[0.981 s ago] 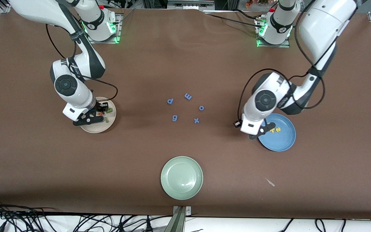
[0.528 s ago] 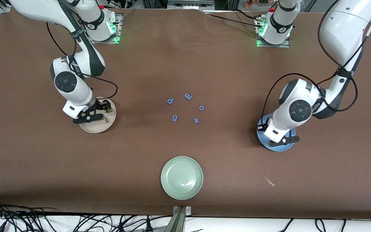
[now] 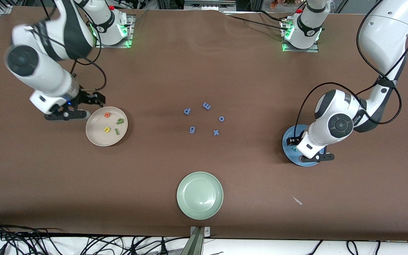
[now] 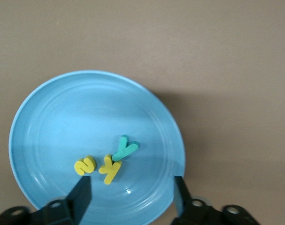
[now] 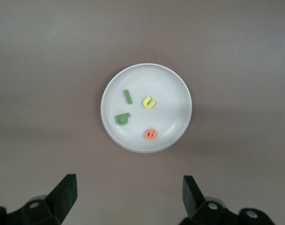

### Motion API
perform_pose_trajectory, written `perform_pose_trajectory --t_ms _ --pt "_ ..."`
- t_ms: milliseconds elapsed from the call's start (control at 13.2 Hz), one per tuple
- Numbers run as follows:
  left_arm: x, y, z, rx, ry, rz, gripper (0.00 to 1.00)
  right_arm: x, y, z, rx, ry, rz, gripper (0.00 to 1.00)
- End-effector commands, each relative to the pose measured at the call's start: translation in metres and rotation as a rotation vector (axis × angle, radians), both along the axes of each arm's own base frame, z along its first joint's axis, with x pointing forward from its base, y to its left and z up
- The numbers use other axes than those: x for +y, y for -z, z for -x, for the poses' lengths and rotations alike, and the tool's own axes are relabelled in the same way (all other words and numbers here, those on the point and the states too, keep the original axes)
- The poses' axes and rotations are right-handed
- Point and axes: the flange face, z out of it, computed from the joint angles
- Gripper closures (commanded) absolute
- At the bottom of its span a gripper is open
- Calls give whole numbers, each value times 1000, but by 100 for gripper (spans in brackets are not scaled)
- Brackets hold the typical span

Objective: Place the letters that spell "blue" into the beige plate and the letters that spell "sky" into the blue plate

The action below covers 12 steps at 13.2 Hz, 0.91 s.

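The blue plate [image 3: 288, 136] [image 4: 62, 117] holds the yellow s [image 4: 85, 165], the yellow k [image 4: 109, 169] and the teal y [image 4: 124, 148], whose stem rests against the k. My left gripper [image 4: 130, 190] [image 3: 307, 150] hangs open just over this plate, nothing between its fingers. The beige plate [image 3: 96, 137] [image 5: 172, 89] holds the orange e [image 3: 107, 115] [image 5: 151, 134], green b [image 3: 120, 121] [image 5: 122, 119], yellow u [image 3: 107, 130] [image 5: 149, 102] and green l [image 3: 117, 132] [image 5: 127, 96]. My right gripper [image 3: 90, 106] [image 5: 129, 190] is open and empty, raised above the table beside the beige plate.
Several periwinkle-blue letters [image 3: 204, 118] lie scattered at the table's middle. A pale green plate [image 3: 199, 195] sits nearer the front camera. A small pale scrap [image 3: 297, 200] lies on the brown cloth toward the left arm's end.
My right gripper lifted off the beige plate and drew back toward its own end. My left gripper swung over the blue plate and opened; the teal y now lies there.
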Motion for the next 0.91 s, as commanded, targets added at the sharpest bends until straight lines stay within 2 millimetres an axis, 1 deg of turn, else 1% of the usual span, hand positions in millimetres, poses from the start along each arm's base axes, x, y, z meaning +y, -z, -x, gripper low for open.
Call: perform_pose_trajectory --t_ms 0,75,151,226,302,377,453,604,755,830 --pt "-18 -38 0 -36 69 -10 0 -10 -69 -2 7 23 -32 0" --pt "-21 -53 -1 -32 85 -24 0 -21 -83 -1 6 42 -37 0" --pt "-24 -65 -4 -15 103 -36 0 -38 -94 1 9 71 -47 0" --pt "-34 -87 -7 -7 132 -50 0 -60 -102 4 12 110 -51 0" --pt "-42 -114 -8 6 160 -59 0 -72 -108 7 18 122 -58 0" --pt "-44 -140 -8 28 176 -70 0 -73 -112 9 21 115 -62 0" --pt "-46 -159 -6 51 200 -74 0 -73 -120 10 22 115 -64 0" --pt "-40 -196 -4 84 231 -71 0 -73 -125 11 32 115 -62 0" --pt "-35 -253 5 86 283 -86 0 -71 -124 13 47 112 -60 0" --pt "-29 -276 9 100 279 -85 0 -72 -125 14 52 112 -59 0"
